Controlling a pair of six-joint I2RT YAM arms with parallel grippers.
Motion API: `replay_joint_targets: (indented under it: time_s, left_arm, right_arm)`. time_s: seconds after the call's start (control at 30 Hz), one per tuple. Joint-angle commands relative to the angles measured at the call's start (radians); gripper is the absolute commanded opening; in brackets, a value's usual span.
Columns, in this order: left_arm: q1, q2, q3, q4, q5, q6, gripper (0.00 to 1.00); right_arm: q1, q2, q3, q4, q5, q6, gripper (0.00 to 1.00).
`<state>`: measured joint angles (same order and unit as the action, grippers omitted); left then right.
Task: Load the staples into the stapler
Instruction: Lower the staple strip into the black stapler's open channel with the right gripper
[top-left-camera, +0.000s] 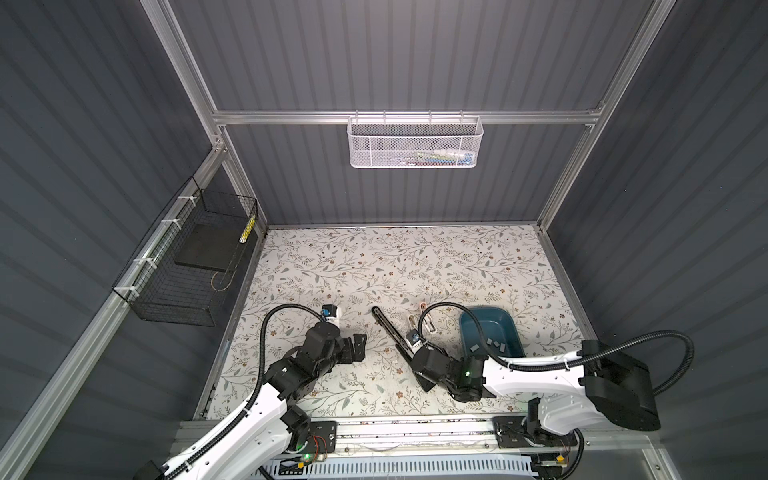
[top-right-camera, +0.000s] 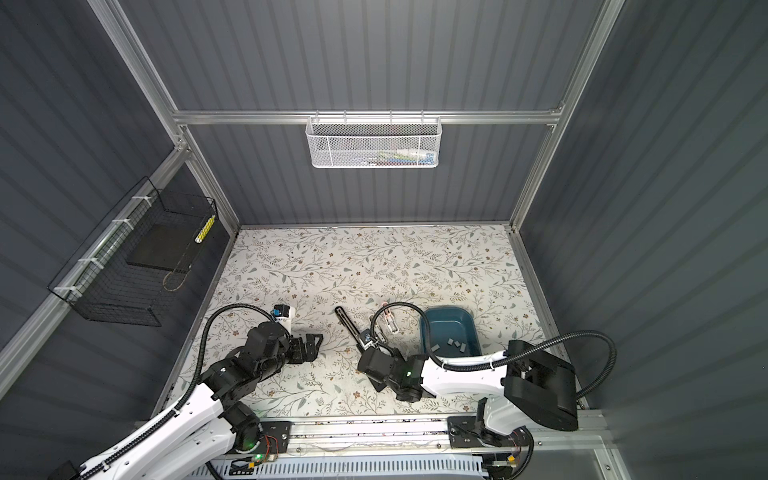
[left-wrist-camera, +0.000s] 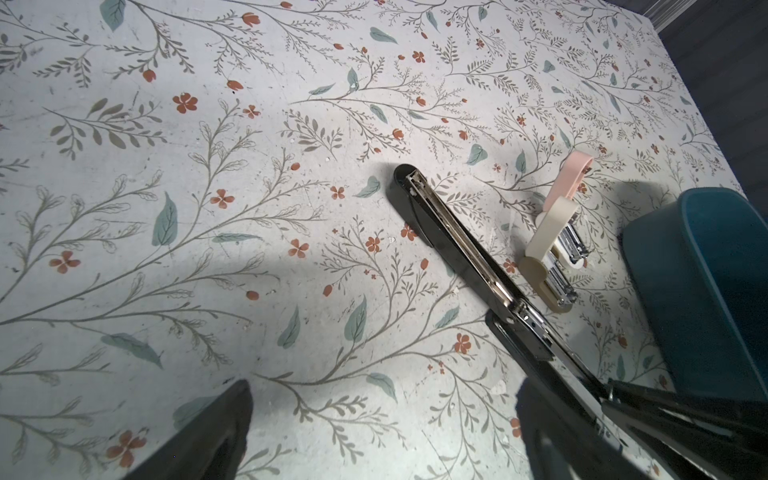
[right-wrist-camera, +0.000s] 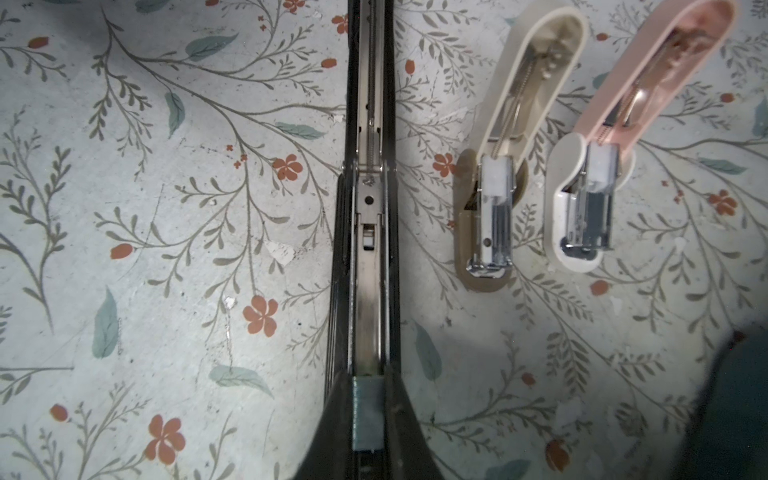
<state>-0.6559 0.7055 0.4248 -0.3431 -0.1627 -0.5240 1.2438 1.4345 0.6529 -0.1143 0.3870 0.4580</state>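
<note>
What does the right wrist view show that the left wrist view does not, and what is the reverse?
Only the right wrist view: a grey staple strip pinched in the right gripper over the open channel of the black stapler, and the springs inside the opened beige stapler and pink stapler.
Only the left wrist view: the black stapler's rounded far end, and the teal tray seen clearly with its rim and wall.
Both: the black stapler opened flat, the two small staplers beside it, and the floral table.
</note>
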Motion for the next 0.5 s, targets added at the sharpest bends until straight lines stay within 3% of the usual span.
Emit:
replay_joint_targets:
  time_s: [0.0, 0.07, 0.47]
  left_arm:
    - [-0.004, -0.012, -0.014, 0.013, 0.011, 0.002, 0.99]
    - [-0.004, -0.011, -0.013, 0.012, 0.011, 0.002, 0.99]
    - [-0.003, -0.008, -0.012, 0.013, 0.012, 0.002, 0.99]
  right_arm:
    - [0.013, 0.009, -0.002, -0.133, -0.01, 0.051, 0.18]
    - [0.015, 0.006, -0.002, -0.143, -0.01, 0.065, 0.24]
    - [0.035, -0.034, 0.0, -0.187, -0.008, 0.107, 0.31]
